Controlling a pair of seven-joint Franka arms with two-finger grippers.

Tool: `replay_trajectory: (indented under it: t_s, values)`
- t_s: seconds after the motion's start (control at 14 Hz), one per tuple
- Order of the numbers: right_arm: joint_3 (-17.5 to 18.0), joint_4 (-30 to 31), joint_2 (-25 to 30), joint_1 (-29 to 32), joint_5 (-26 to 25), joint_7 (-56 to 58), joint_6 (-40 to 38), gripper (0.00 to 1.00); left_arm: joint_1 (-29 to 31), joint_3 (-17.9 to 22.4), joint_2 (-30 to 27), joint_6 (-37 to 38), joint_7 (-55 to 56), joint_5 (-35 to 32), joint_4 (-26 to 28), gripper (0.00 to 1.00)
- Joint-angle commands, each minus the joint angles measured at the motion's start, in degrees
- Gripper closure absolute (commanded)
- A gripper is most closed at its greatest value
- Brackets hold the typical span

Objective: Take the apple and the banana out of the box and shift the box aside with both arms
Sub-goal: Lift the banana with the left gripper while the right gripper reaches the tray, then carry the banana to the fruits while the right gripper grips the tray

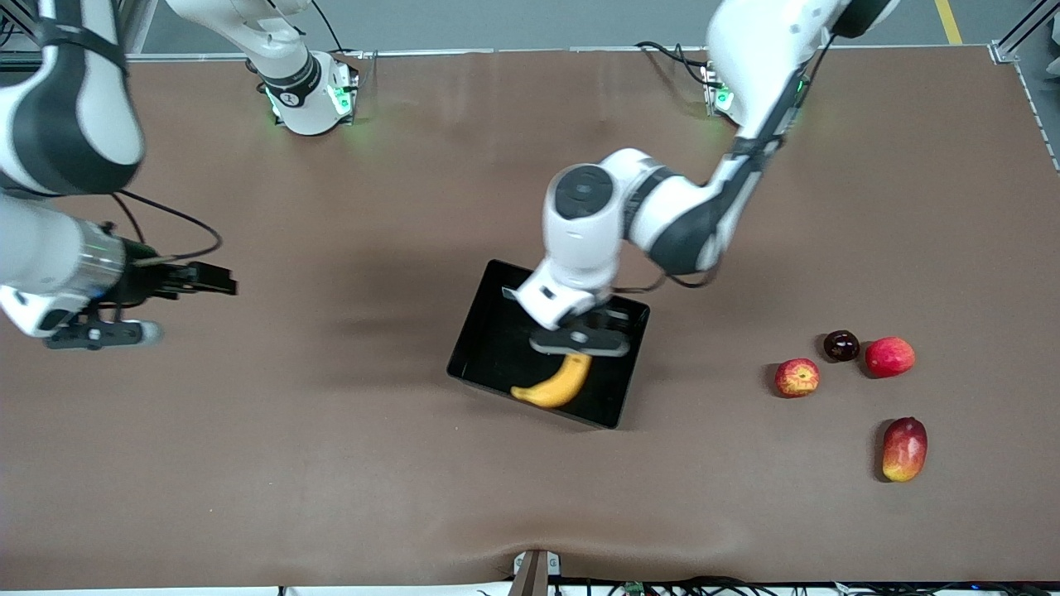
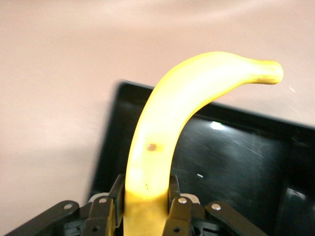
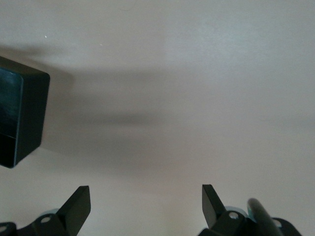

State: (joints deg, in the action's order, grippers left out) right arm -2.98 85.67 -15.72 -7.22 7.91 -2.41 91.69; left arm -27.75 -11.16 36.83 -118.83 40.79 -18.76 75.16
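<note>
My left gripper (image 1: 576, 356) is shut on one end of the long yellow banana (image 1: 553, 386) and holds it over the black tray (image 1: 489, 331) in the middle of the table. In the left wrist view the fingers (image 2: 173, 194) clamp the banana (image 2: 167, 123), whose free end reaches over the tray's (image 2: 236, 162) wall. The small red apple with yellow streaks (image 1: 797, 377) lies on the table toward the left arm's end. My right gripper (image 1: 217, 283) is open and empty over bare table toward the right arm's end; its wrist view (image 3: 146, 201) shows a tray corner (image 3: 19, 118).
A plain red apple (image 1: 889, 357) and a small dark round fruit (image 1: 841, 345) lie beside the streaked apple. A red-and-yellow mango (image 1: 904, 449) lies nearer the front camera than them. The brown table (image 1: 331, 463) spreads wide around the tray.
</note>
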Motion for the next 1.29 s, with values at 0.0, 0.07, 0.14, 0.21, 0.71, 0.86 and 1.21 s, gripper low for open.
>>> replay_trajectory:
  t_s: [0.0, 0.07, 0.14, 0.21, 0.71, 0.86, 1.21]
  values:
    - [-0.5, -1.6, -3.8, -3.5, 1.2, -3.6, 1.2, 0.0, 6.5, -0.7, -2.4, 0.8, -5.6, 2.3, 1.9, 1.0]
    - [-0.5, -1.6, -5.2, -5.4, 1.2, -4.4, 2.3, 0.0, 8.8, -0.7, -2.7, 0.9, -8.8, 3.0, 1.9, 1.0]
    - [-0.5, -1.5, -6.9, -6.7, 1.3, -5.8, 4.7, 0.0, 11.5, -0.7, -2.6, 1.0, -13.0, 3.1, 2.1, 1.0]
    - [-0.5, -1.6, -8.9, -7.9, 1.4, -8.3, 7.6, 0.0, 13.8, -0.6, -2.2, 0.9, -17.6, 3.0, 2.1, 1.0]
    - [-0.5, -1.9, -20.7, -21.9, 5.5, -31.2, 23.7, 0.0, 30.1, 0.2, 5.2, -4.6, -47.6, 0.5, 1.8, 1.0]
    - [-0.5, -2.7, -23.3, -24.5, 5.6, -37.6, 28.1, 0.0, 32.9, 0.2, 7.5, -6.4, -50.2, -1.6, 1.9, 1.0]
    - [-0.5, -1.7, -24.8, -28.5, 5.7, -41.2, 28.7, 0.78, 37.6, 0.9, 11.2, -9.9, -50.2, -6.5, 2.6, 1.0]
